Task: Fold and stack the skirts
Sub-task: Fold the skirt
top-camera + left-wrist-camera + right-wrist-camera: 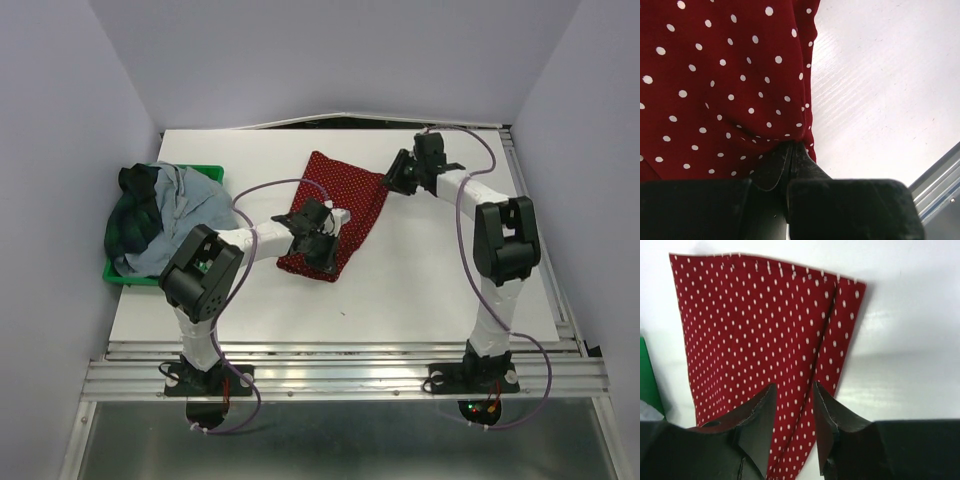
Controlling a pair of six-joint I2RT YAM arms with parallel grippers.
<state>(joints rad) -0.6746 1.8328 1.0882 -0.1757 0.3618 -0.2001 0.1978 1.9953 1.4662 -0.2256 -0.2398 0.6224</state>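
Note:
The dark red dotted skirt [350, 192] lies flat and partly folded in the middle of the white table. My left gripper [320, 236] rests on its near half. In the left wrist view my left gripper [791, 145] is shut, pinching the edge of the red skirt [715, 75]. My right gripper [398, 180] hovers at the skirt's far right edge. In the right wrist view my right gripper [794, 390] is open, with the red skirt [755, 325] below it. The dark green plaid skirt [135, 215] and the pale grey-blue skirt [190, 205] lie heaped at the left.
The green plastic tray [212, 172] holding the two heaped skirts sits at the table's left edge; its corner shows in the right wrist view [647, 375]. Grey walls close in the left, right and back. The white table [420, 290] ends at a metal rail in front.

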